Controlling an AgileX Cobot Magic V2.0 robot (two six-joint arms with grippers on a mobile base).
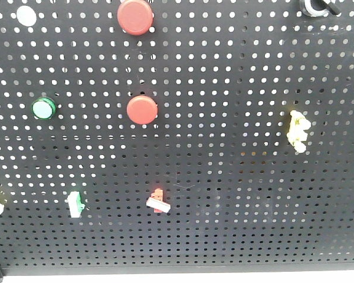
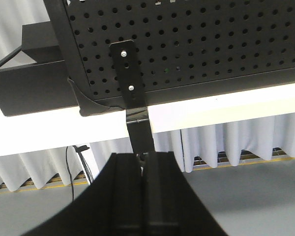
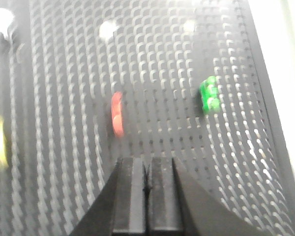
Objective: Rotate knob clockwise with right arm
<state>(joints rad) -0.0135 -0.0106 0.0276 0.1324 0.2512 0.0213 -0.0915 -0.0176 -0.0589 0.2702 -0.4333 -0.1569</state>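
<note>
The black perforated panel (image 1: 224,177) fills the view ahead of the right end effector (image 3: 146,196), whose jaws are pressed together on nothing. The left end effector (image 2: 143,196), likewise closed and empty, sits low by the panel's bottom edge, so it looks the worse placed of the two. The knob (image 1: 314,6) is at the panel's top right in the front view, cut by the frame, above the yellow toggle (image 1: 298,131), with its black pointer slanting right. The right wrist view is smeared; a yellow blur lies far to the end effector's left, so the knob probably lies ahead and off to that side — the jaws would need to open first.
</note>
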